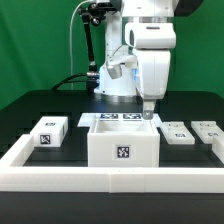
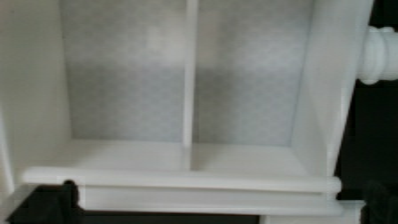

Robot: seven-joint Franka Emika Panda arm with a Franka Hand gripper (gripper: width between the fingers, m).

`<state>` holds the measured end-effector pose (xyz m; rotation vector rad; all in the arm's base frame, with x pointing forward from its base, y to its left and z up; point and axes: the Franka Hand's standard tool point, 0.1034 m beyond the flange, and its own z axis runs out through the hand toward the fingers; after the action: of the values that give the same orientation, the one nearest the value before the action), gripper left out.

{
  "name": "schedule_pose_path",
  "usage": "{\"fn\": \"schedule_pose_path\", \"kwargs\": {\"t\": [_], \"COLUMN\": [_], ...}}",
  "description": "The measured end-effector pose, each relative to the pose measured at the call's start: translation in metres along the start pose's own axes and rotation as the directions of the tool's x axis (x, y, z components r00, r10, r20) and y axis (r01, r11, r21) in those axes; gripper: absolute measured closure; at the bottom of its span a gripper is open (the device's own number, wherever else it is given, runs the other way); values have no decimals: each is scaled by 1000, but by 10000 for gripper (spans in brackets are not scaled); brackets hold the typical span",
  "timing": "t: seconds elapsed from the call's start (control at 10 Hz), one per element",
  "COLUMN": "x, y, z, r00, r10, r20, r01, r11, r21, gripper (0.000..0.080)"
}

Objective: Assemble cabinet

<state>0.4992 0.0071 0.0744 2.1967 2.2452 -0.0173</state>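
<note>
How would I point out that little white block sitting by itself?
Find the big white open box in the middle. Look toward the exterior view's left: the small block sits apart from it. It is chunky and alone, while the pieces on the other side are flat.

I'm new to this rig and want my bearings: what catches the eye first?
The white open-topped cabinet body, tagged on its front, stands in the middle, with the gripper hanging over its far corner. A smaller tagged block lies on the exterior view's left of it, two flat tagged pieces on that view's right.
</note>
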Motion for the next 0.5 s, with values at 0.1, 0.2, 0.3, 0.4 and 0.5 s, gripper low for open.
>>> {"fn": "schedule_pose_path", "kwargs": {"t": [0.1,0.2,0.3,0.4,0.5], "x": [-2,-3,-4,-4,-4], "y": [-13,-26,-28,-31,-34], "z": [7,14,16,19,21], "r00": [1000,1000,1000,1000,1000], "r10": [6,10,11,13,18], "r20": [-4,-5,-6,-7,-7], "r01": [-6,-10,-11,-13,-18], "r11": [1000,1000,1000,1000,1000], "r21": [-13,2,7,10,13], "gripper": [2,2,2,2,2]}}
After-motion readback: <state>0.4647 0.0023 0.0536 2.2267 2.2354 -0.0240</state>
